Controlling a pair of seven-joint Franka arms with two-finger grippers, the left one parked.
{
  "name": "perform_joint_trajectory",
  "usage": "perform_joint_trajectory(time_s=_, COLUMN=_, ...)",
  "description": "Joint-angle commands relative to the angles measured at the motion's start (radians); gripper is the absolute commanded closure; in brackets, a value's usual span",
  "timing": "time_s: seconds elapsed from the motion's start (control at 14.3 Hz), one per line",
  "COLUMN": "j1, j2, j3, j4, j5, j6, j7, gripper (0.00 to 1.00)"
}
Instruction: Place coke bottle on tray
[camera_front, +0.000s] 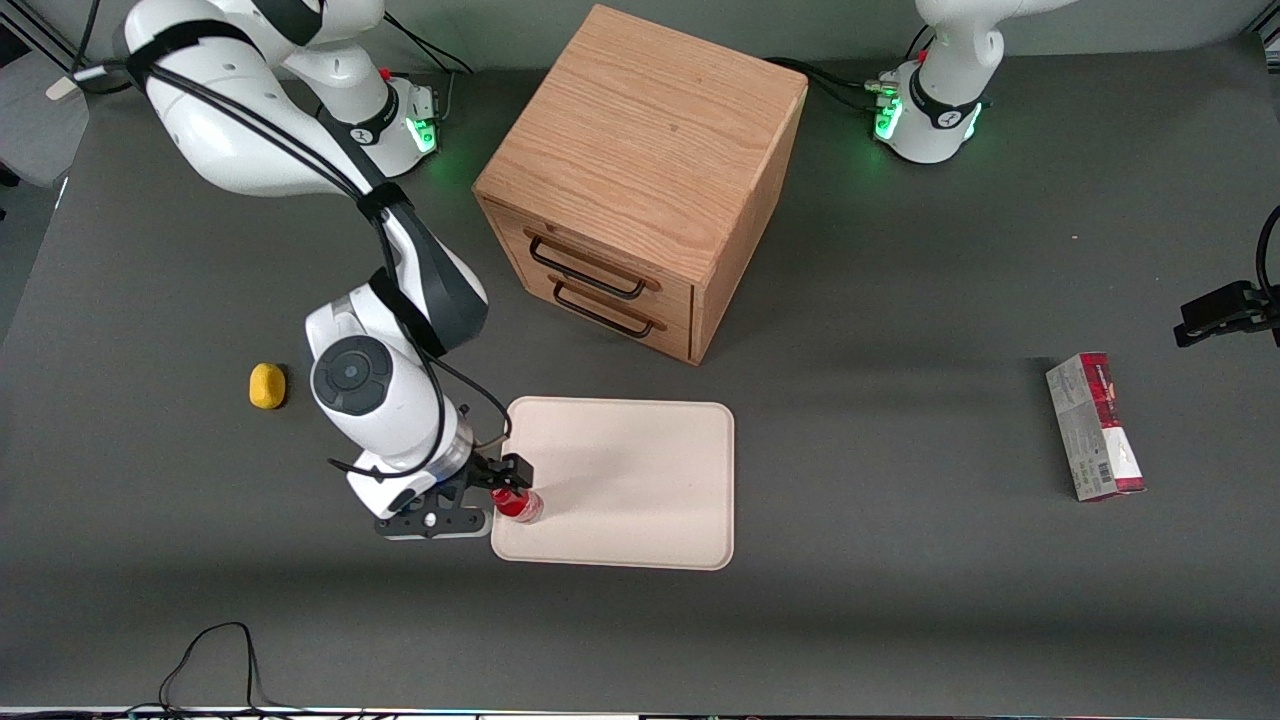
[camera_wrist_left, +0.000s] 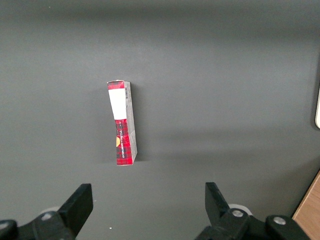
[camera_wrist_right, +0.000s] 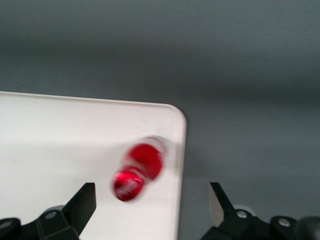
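Observation:
The coke bottle (camera_front: 519, 504), small and red with a red cap, stands on the cream tray (camera_front: 640, 470) at the corner nearest the front camera, toward the working arm's end. My right gripper (camera_front: 505, 482) hangs just above it. In the right wrist view I look down on the blurred bottle (camera_wrist_right: 137, 172) on the tray (camera_wrist_right: 60, 145), close to the rounded corner. The gripper (camera_wrist_right: 151, 195) is open there, its black fingers well apart on either side, and neither touches the bottle.
A wooden drawer box (camera_front: 640, 180) with two black handles stands farther from the front camera than the tray. A yellow lump (camera_front: 267, 386) lies beside the working arm. A red-and-grey carton (camera_front: 1095, 427) (camera_wrist_left: 122, 125) lies toward the parked arm's end.

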Motion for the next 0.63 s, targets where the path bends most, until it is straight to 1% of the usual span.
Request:
perform_joint_trajectory(time_s=0.0, j1=0.002, j2=-0.151, j3=-0.119, j4=-0.101, j5=0.135, j6=-0.103, j7=-0.190, gripper=0.00)
perform_joint_trajectory(time_s=0.07, j1=0.002, j2=-0.197, j3=-0.179, j4=-0.105, j5=0.211, j6=-0.161, j7=-0.277, gripper=0.00)
perform_joint_trajectory(time_s=0.14, j1=0.002, j2=-0.251, j3=-0.231, j4=-0.124, j5=0.260, j6=-0.224, j7=-0.339, gripper=0.00)
perform_joint_trajectory(time_s=0.21, j1=0.004, j2=-0.318, j3=-0.272, j4=-0.159, j5=0.276, j6=-0.273, j7=-0.386, gripper=0.00)
perform_joint_trajectory(time_s=0.28, j1=0.005, j2=-0.393, j3=-0.305, j4=-0.206, j5=0.277, j6=-0.299, j7=-0.405, gripper=0.00)
perform_joint_trajectory(time_s=0.49, j1=0.051, j2=-0.599, j3=-0.424, j4=-0.370, j5=0.305, j6=-0.316, j7=-0.408, gripper=0.00)
perform_joint_trajectory(time_s=0.56, j1=0.053, j2=-0.643, j3=-0.440, j4=-0.400, j5=0.305, j6=-0.330, j7=-0.410, gripper=0.00)
